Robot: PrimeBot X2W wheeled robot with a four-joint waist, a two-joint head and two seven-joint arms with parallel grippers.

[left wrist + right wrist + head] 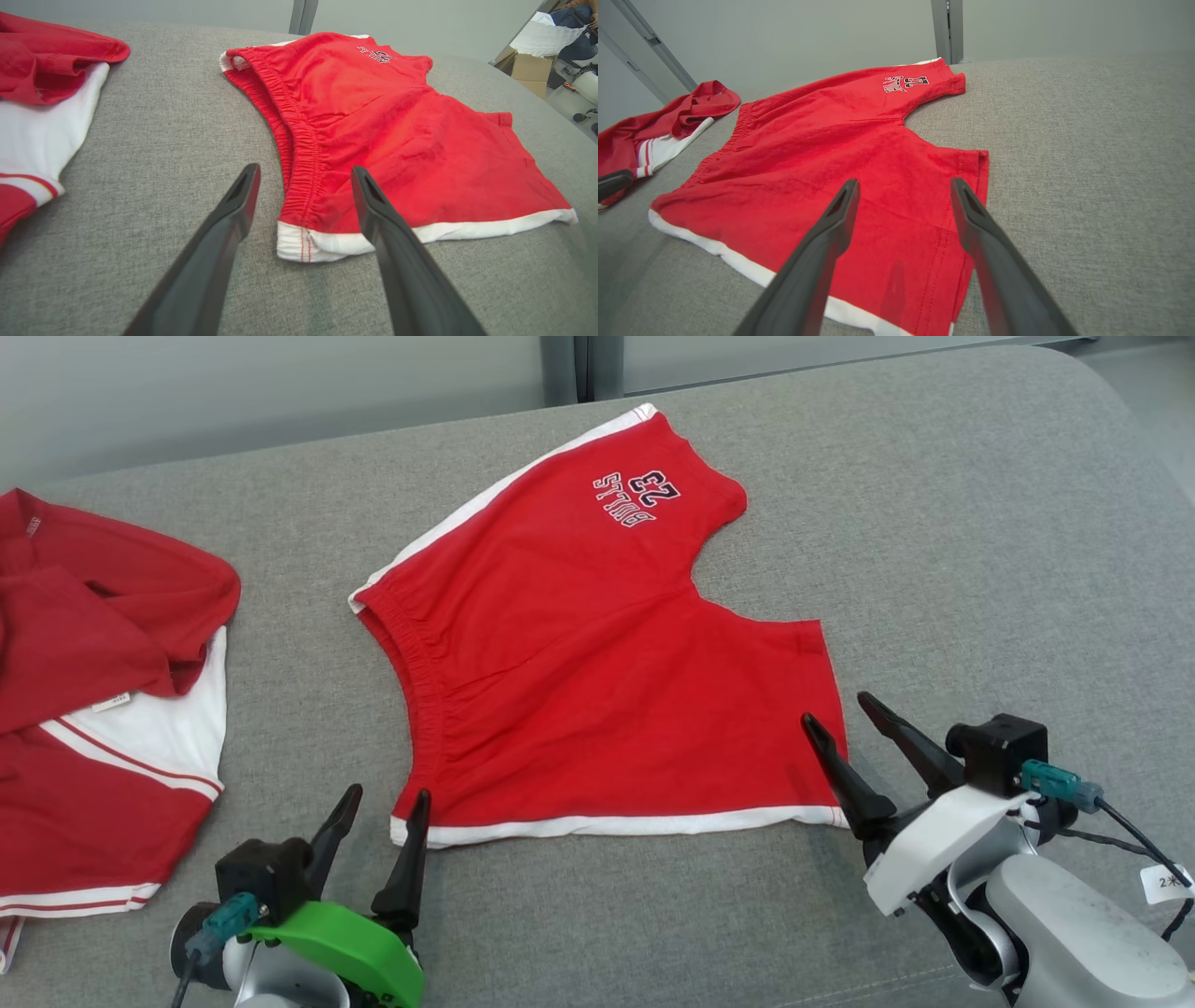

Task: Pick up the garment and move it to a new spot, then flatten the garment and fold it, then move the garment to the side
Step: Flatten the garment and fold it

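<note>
Two grippers were mine, and both had their jaws spread wide with nothing between them. My left gripper sat at the near left, its tips just short of the near left corner of the red shorts, where the gathered waistband met the white trim. From my left wrist, one finger lay across that corner and the other lay over bare grey cushion. I could not tell whether either one touched the cloth.

My right gripper was at the near right corner of the shorts, by the hem of the nearer leg. One tip was over the red cloth and the other over the cushion just right of the hem. From my right wrist, both fingers straddled that leg's edge.

The shorts lay spread flat in the middle of the cushion, waistband to the left and legs to the right. The farther leg carried a dark and white print. The white trim ran along the near edge, and more of it ran along the far left edge.

A second red and white garment lay rumpled at the left edge, well apart from the shorts.
</note>
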